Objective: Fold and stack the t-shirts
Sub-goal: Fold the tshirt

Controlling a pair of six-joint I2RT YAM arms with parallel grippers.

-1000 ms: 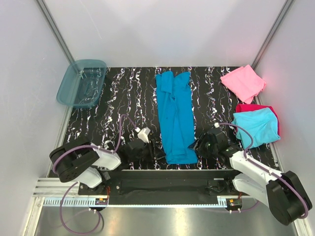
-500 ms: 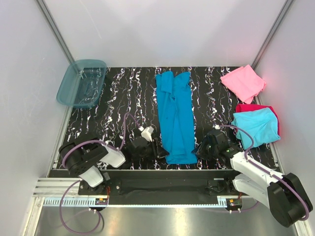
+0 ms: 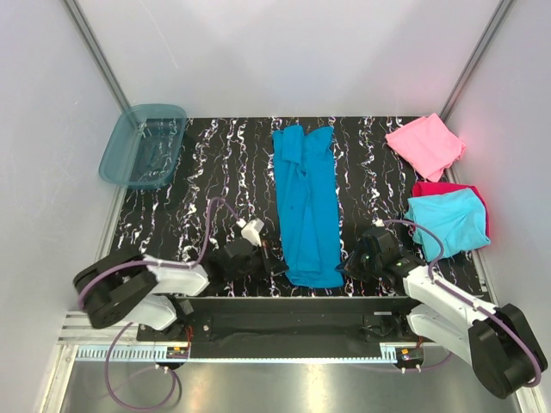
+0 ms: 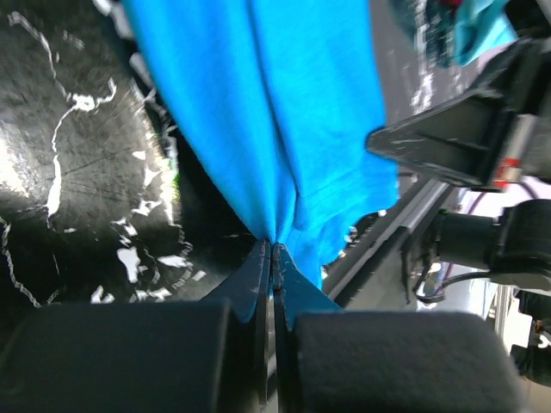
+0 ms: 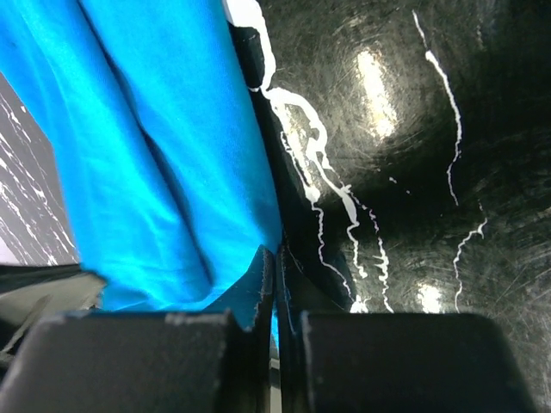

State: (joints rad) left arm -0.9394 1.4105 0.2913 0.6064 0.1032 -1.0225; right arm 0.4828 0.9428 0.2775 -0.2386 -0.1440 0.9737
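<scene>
**At the table's near edge, both grippers pinch the long blue shirt's hem**

On the black, white-veined table [image 3: 207, 172], a teal-blue t-shirt [image 3: 307, 202] lies folded into a long narrow strip. It runs down the middle from the far side toward the arms. The left gripper [image 4: 272, 258] is at the strip's near left corner. Its two fingers are pressed together with the blue cloth caught between them. The right gripper [image 5: 275, 258] is at the near right corner, and its fingers are likewise pressed together on the edge of the cloth. Both grippers sit low at the table surface.

At the right side, a cyan t-shirt [image 3: 448, 219] folded into a square lies on top of a magenta-red t-shirt [image 3: 430, 188]. A folded pink t-shirt [image 3: 424, 144] lies apart in the far right corner. A translucent blue plastic tub [image 3: 142, 146] sits at the far left corner.
</scene>
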